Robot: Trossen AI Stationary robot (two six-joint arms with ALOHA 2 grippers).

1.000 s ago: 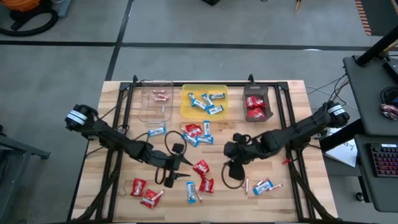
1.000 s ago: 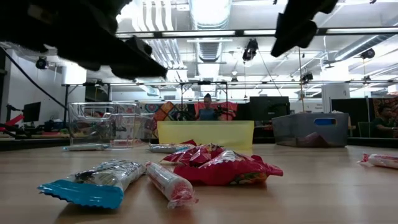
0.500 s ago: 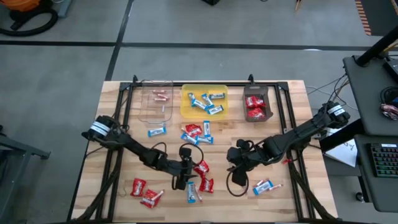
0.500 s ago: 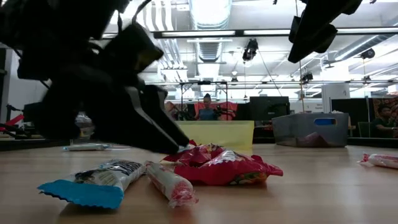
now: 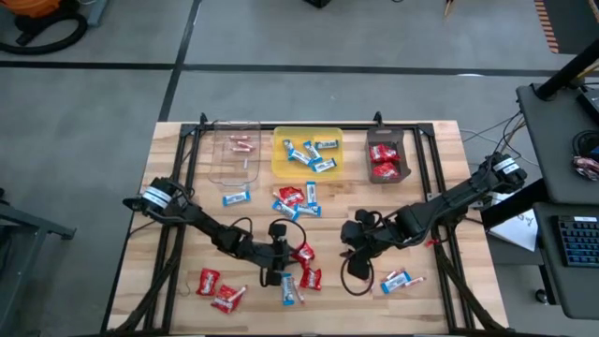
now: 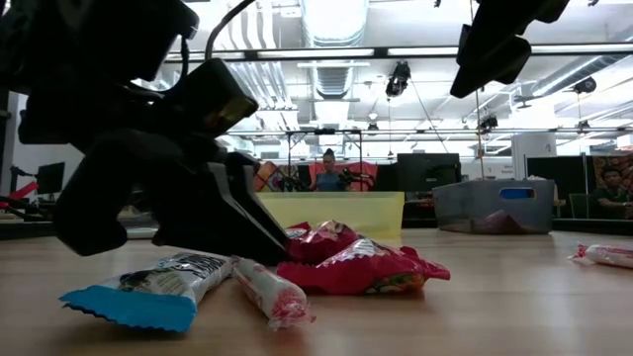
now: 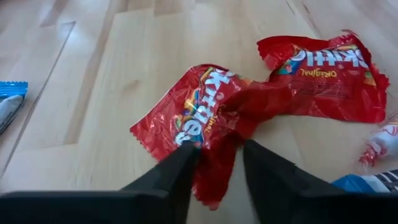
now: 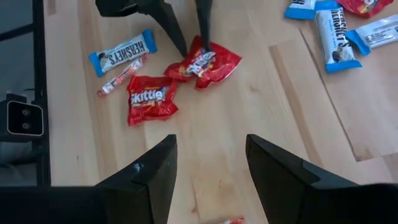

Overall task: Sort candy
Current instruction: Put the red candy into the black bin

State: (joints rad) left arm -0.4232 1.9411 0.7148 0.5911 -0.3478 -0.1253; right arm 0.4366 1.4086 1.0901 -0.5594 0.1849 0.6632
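Note:
My left gripper [image 5: 285, 255] is down at the table's middle near part, shut on a crumpled red packet [image 5: 301, 251]. A second red packet [image 7: 323, 74] lies just beyond it, with a blue-and-white bar [image 6: 148, 287] and a pinkish stick [image 6: 269, 292] alongside. My right gripper [image 5: 351, 251] hangs open above the table to the right, touching nothing. Its wrist view looks down on the left gripper's fingers [image 8: 180, 40] and the packet [image 8: 211, 62]. More candy lies in a cluster [image 5: 295, 201] and loose near the near edge. My left gripper [image 7: 219, 149] pinches the red packet by its near end [image 7: 214, 165] between its two fingers. The fingers slant down from the table's left [image 6: 247, 227]. The wrapper bunches up in the gap, and the rest of the packet [image 7: 199, 112] lies on the table.
Along the far edge stand a clear tray [image 5: 234, 168] with pinkish sticks, a yellow tray [image 5: 279, 168] with blue-and-white bars and a dark tray [image 5: 398, 154] with red packets. Red packets [image 5: 217, 288] lie near left, a bar [image 5: 397, 279] near right. Black cables loop beside both grippers.
My left gripper has moved toward the table's right and come down onto the red packet, its fingers now around the packet's end; the wrapper has bulged upward there. My right gripper has shifted slightly toward the near edge.

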